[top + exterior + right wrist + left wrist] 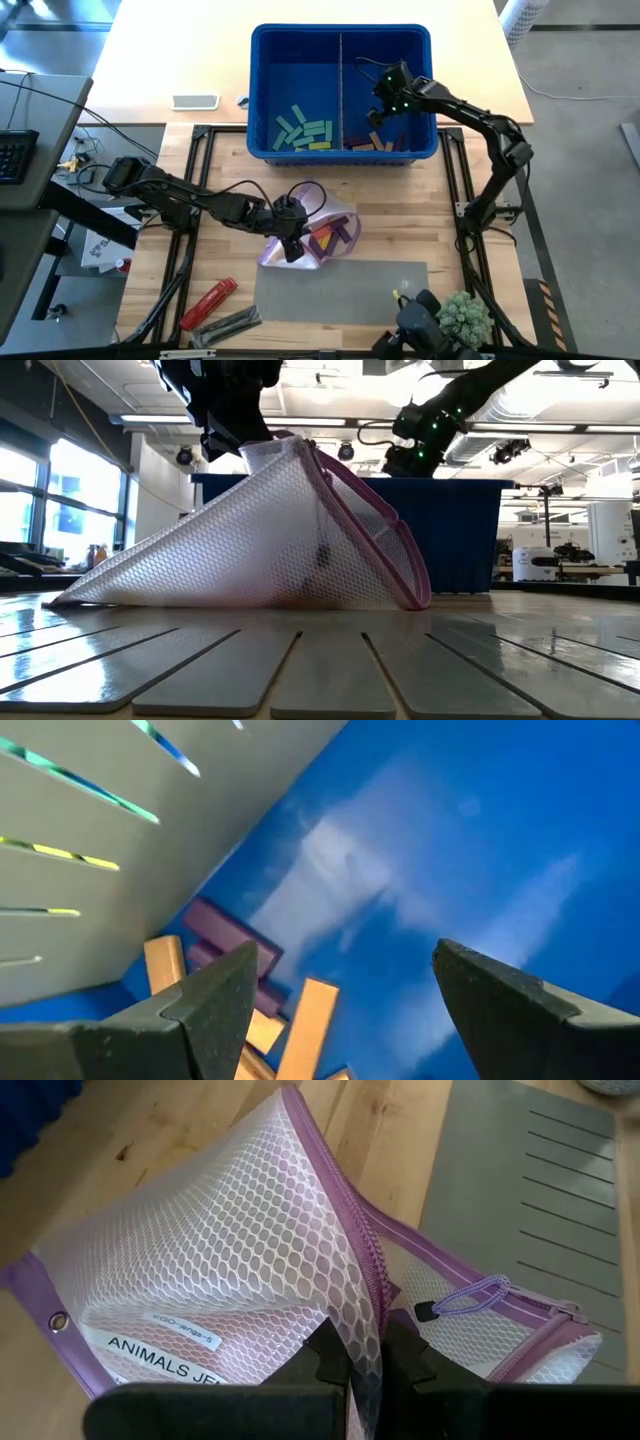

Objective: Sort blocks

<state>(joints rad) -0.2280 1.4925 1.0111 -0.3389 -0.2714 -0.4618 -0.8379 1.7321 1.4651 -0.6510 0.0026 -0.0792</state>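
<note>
Blue plastic walls frame the step in hand: the right gripper point(340, 1005) hangs inside the right-hand compartment of the divided bin point(262, 90) at the far side of the worktop point(420, 215), its fingers spread wide with nothing between them. Below it lie tan blocks point(310, 1020) and purple blocks point(225, 930), while the left compartment holds the teal and lime blocks point(303, 132). The left gripper point(355, 1370) is well apart from the bin, its fingers pinched tight on the fabric of a white mesh pouch point(220, 1270) with a purple zip edge, holding one side up like a tent so the mouth gapes — a few purple, red-orange and yellow blocks point(325, 238) show inside it from above. This looks like the moment after a drop into the bin, so the sort is probably well along but not finished. To do the coming pick well, the right arm should lift clear of the bin wall and divider before travelling, then enter the pouch through the raised opening rather than through the mesh; the left grip should hold the fabric steady and high, because a sagging mouth would snag the fingers. A grey mat point(340, 290) lies just in front of the pouch.
</note>
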